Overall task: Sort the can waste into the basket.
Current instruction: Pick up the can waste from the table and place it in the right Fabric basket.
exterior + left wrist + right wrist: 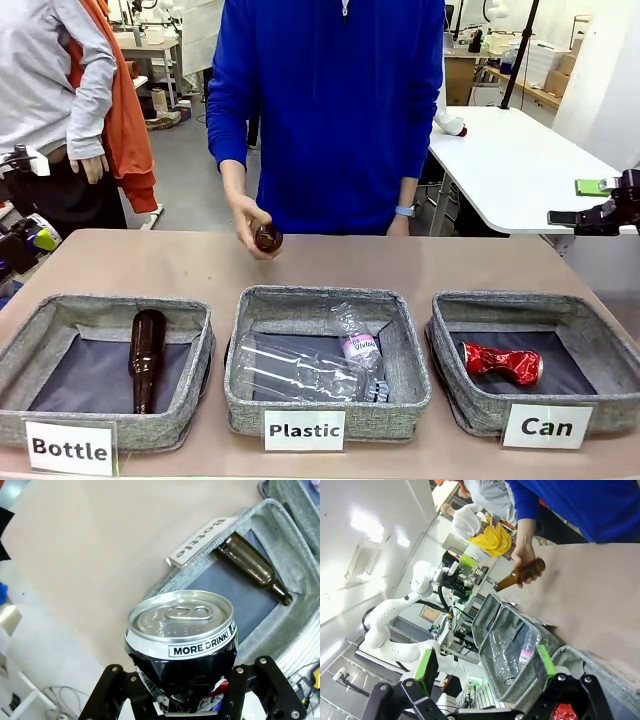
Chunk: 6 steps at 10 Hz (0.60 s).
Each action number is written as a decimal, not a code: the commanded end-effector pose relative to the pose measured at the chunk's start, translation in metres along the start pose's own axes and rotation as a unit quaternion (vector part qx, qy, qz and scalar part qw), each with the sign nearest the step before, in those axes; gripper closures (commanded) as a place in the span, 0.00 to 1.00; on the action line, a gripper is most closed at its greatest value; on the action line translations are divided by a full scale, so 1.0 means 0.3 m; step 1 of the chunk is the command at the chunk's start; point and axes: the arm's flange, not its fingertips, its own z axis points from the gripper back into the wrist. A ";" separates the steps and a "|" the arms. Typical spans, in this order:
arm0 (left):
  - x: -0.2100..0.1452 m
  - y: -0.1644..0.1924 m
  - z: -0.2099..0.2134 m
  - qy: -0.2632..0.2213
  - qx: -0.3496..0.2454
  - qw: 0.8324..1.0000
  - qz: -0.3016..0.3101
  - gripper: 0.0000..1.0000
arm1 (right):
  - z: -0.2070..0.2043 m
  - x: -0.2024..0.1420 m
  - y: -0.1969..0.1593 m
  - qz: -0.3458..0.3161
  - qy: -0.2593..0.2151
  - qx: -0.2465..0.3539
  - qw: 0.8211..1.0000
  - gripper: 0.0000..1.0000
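A dark crushed can [182, 645] with a silver top and a white band of print stands upright between the fingers of my left gripper [187, 692], which is shut on it, off to the side of the "Bottle" basket. A red crushed can [500, 362] lies in the grey basket [530, 302] with the card reading "Can" at the right. My right gripper [585, 202] hangs open and empty beyond that basket's right side, and its green pads [426, 665] stand wide apart in the right wrist view.
A person in blue holds a brown bottle [267, 238] over the table's far side. The "Bottle" basket [60, 310] at the left holds a brown bottle [146, 358]. The middle "Plastic" basket [320, 298] holds clear bottles [300, 372]. A white table [520, 160] stands behind on the right.
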 end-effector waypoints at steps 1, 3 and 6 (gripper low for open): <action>0.039 -0.118 0.013 -0.015 -0.003 0.999 -0.036 0.96 | 0.004 -0.002 0.006 0.003 0.006 0.001 1.000 0.00; 0.183 -0.327 0.105 -0.023 0.027 0.994 -0.102 0.96 | 0.004 -0.002 0.006 0.003 0.006 0.001 1.000 0.00; 0.376 -0.545 0.078 0.024 0.048 0.977 -0.205 0.96 | 0.004 -0.002 0.006 0.003 0.006 0.001 1.000 0.00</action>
